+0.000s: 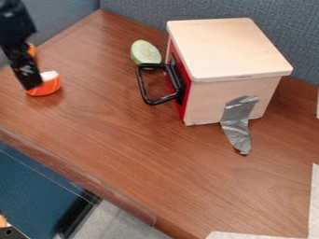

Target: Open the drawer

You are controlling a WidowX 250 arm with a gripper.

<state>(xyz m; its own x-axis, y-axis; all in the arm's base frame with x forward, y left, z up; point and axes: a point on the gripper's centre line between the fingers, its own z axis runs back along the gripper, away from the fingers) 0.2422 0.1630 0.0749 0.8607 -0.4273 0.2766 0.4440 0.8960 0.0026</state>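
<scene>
Pale strips point(255, 235) lie nearest to the camera, at the lower right of the camera view, on the brown table point(156, 163). Farther back on this table stands a wooden box point(230, 49), with a flat light top which is turned a little at an angle to the view. The drawer point(181, 106) is in this box, on the side which faces to the left, and it has a red front. This front is close against the box, so the drawer looks closed. A black handle point(142, 87) comes out from the front, in the shape of a wide loop, and it points to the left. On the near side of the box there is grey tape point(237, 123), which is wrinkled and goes down from the wood to the table. Just behind the handle lies a pale green oval toy point(144, 50); I cannot tell if the two are touching. At the upper left hangs the black gripper point(29, 84), well apart from the handle, with its lower end in front of an orange and white toy point(51, 86). I cannot tell if the gripper is released or clenched, nor if it has this toy in its grasp. Behind the table stand blue-grey cloth panels point(134, 14).
</scene>
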